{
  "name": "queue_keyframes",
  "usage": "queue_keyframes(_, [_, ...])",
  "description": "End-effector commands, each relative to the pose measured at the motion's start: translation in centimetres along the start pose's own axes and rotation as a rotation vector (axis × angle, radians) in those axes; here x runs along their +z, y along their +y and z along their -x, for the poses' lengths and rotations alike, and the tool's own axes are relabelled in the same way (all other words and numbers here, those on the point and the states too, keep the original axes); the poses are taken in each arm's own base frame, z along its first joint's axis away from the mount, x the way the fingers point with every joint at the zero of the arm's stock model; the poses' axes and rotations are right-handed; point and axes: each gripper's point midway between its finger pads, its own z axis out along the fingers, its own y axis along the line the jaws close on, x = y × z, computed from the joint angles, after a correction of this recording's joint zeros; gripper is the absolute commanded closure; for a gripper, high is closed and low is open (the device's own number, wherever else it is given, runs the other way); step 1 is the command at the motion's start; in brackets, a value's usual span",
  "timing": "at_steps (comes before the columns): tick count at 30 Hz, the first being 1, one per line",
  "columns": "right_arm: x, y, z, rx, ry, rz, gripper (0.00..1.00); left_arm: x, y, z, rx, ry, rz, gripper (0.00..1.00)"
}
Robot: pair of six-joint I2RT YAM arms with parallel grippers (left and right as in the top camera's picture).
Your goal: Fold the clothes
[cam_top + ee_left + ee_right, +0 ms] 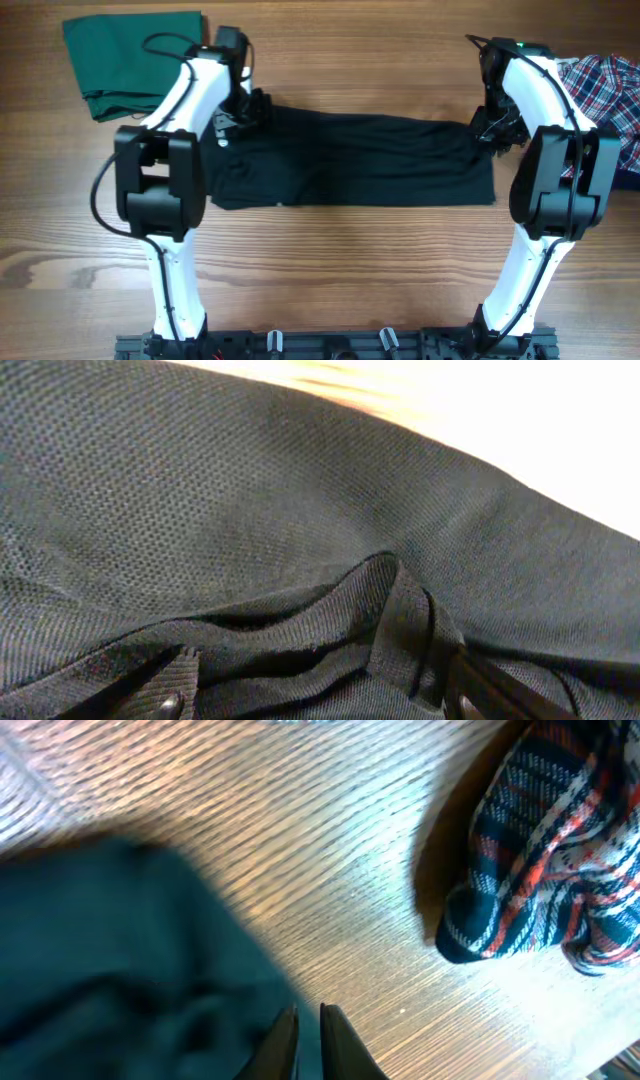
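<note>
From overhead, the black polo shirt (350,160) lies flat on the wooden desk (350,270) as a long, low band stretched between the two arms, its lower edge fairly straight. The left pincer (243,105) sits on the shirt's upper left corner, where the cloth is rucked. The right pincer (492,128) sits at the upper right corner. A solid green garment (130,55) lies folded at the far left, partly under the left arm. A plaid shirt (610,90) lies at the far right, beside the right arm. Only this view shows the shirt whole and both other garments at once.

The left wrist view shows the weave, which the overhead cannot. The shirt (250,510) is a fine pique mesh, matte and soft. Several thick folds are gathered between the fingers (172,705) of the left pincer (318,705), which clamps that bunch.

The right wrist view is blurred. The right pincer (308,1040) has its jaws drawn almost together, with a thin slit between them. The dark cloth (110,970) reaches the left jaw, but I cannot tell whether any is caught. Grained wood (300,820) runs diagonally behind. The plaid shirt (560,870), red, white and blue, lies crumpled at the upper right, well apart from the black cloth.
</note>
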Motion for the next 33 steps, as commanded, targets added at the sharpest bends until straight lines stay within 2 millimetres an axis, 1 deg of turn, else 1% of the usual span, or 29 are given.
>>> queue_keyframes(1, [0.2,0.6,0.8,0.023,-0.010,0.027,0.91,-0.3,4.8,1.2,-0.110,-0.014,0.072,0.23])
queue_keyframes(3, [0.1,1.4,1.1,0.028,-0.020,0.070,0.92,-0.5,6.0,1.1,-0.138,0.003,0.079,0.23])
queue_keyframes(5, [-0.6,2.5,1.4,0.011,-0.024,0.136,0.96,-0.6,6.4,1.0,-0.147,0.008,0.081,0.22])
queue_keyframes(7, [-2.7,5.8,2.1,-0.091,-0.044,0.328,0.96,-0.6,6.4,1.0,-0.148,0.010,0.081,0.22])
queue_keyframes(8, [-4.0,7.3,2.2,-0.136,-0.052,0.425,0.96,-0.6,6.4,1.0,-0.148,0.010,0.081,0.22])
queue_keyframes(9, [-6.9,11.1,2.0,-0.261,-0.089,0.653,0.95,-0.6,6.4,1.0,-0.148,0.010,0.081,0.22])
queue_keyframes(10, [-7.9,12.4,1.8,-0.298,-0.104,0.724,0.95,-0.6,6.4,1.0,-0.148,0.010,0.081,0.22])
queue_keyframes(11, [-8.7,13.6,1.6,-0.314,-0.112,0.769,0.95,-0.6,6.4,1.0,-0.148,0.010,0.081,0.22])
queue_keyframes(12, [-8.9,14.3,1.5,-0.329,-0.120,0.779,0.95,-0.6,6.4,1.0,-0.148,0.010,0.081,0.22])
queue_keyframes(14, [-9.3,16.1,0.8,-0.375,-0.144,0.780,0.94,-0.6,6.4,1.0,-0.148,0.010,0.081,0.22])
queue_keyframes(15, [-9.5,16.9,0.5,-0.398,-0.160,0.767,0.91,-0.6,6.4,1.0,-0.148,0.009,0.081,0.22])
queue_keyframes(16, [-9.6,17.5,0.3,-0.411,-0.176,0.741,0.91,-0.6,6.4,1.0,-0.148,0.009,0.080,0.22])
queue_keyframes(18, [-9.1,17.9,0.1,-0.388,-0.194,0.654,0.88,-0.6,6.4,1.0,-0.148,0.010,0.081,0.22])
queue_keyframes(20, [-7.9,17.8,-0.1,-0.366,-0.195,0.577,0.88,-0.6,6.4,0.9,-0.148,0.014,0.082,0.22])
queue_keyframes(22, [-6.7,17.5,-0.5,-0.341,-0.167,0.552,0.89,-0.6,6.4,0.8,-0.148,0.016,0.083,0.22])
queue_keyframes(23, [-5.5,17.1,-1.0,-0.323,-0.136,0.537,0.89,-0.6,6.4,0.8,-0.148,0.017,0.083,0.22])
queue_keyframes(27, [-3.4,16.6,-1.8,-0.314,-0.102,0.508,0.91,-0.6,6.4,0.9,-0.148,0.015,0.082,0.21])
queue_keyframes(30, [-2.7,15.7,-1.3,-0.302,-0.120,0.443,0.91,-0.6,6.4,0.8,-0.148,0.017,0.083,0.21])
queue_keyframes(33, [-1.9,13.5,-0.9,-0.216,-0.119,0.327,0.93,-0.6,6.4,0.8,-0.148,0.017,0.083,0.21])
